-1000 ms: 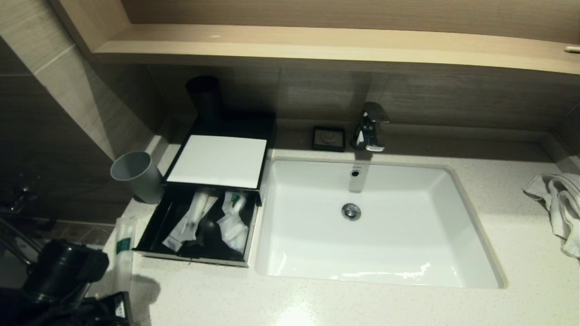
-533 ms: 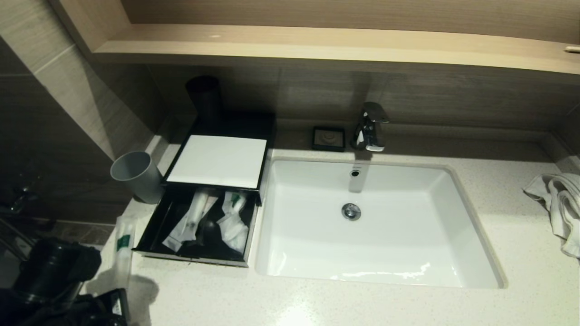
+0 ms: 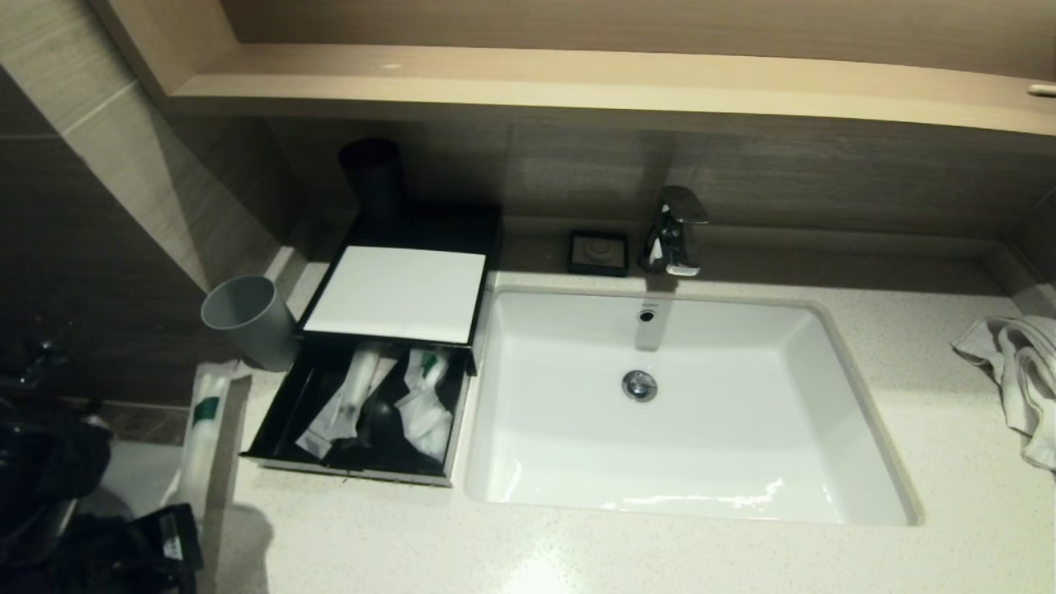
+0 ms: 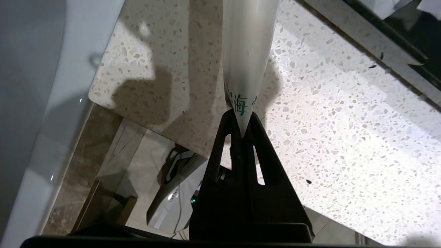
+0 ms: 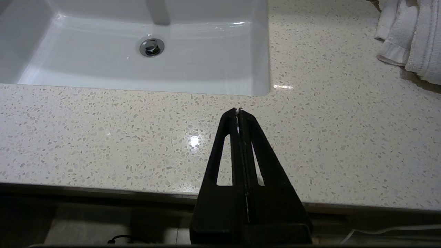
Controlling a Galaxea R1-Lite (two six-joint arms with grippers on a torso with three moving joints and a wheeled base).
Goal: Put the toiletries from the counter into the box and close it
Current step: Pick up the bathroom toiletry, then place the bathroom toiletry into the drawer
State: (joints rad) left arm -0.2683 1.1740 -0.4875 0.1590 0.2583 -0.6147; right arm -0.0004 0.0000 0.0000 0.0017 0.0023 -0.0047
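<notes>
Where the speckled stone tabletop (image 3: 577, 544) meets its near left corner, the left gripper (image 4: 241, 132) has its jaws clamped on the bottom tip of a long clear-plastic toiletry packet (image 3: 200, 437) with a green band. In the head view the packet stands nearly upright above that corner, just left of the box's open drawer (image 3: 359, 412) and apart from it; whether its lower end clears the stone is hard to judge from that angle. In the left wrist view the packet (image 4: 248, 55) rises from the fingertips with green printed characters just above the grip. The right gripper (image 5: 238, 112) hangs over the near edge of the tabletop in front of the basin, jaws pressed together and holding nothing.

Farther back, the drawer is pulled out towards the robot and holds several white sachets and slim packets (image 3: 421, 404) lying in a loose heap. Behind it sits the black box (image 3: 396, 293) with its flat white top panel. A grey plastic cup (image 3: 247, 318) stands just left of the box. The white rectangular basin (image 3: 685, 404) lies to the right of the box, with a chrome tap (image 3: 676, 231) and a small black soap dish (image 3: 599, 252) at the back. A white towel (image 3: 1019, 375) lies crumpled at the far right.
</notes>
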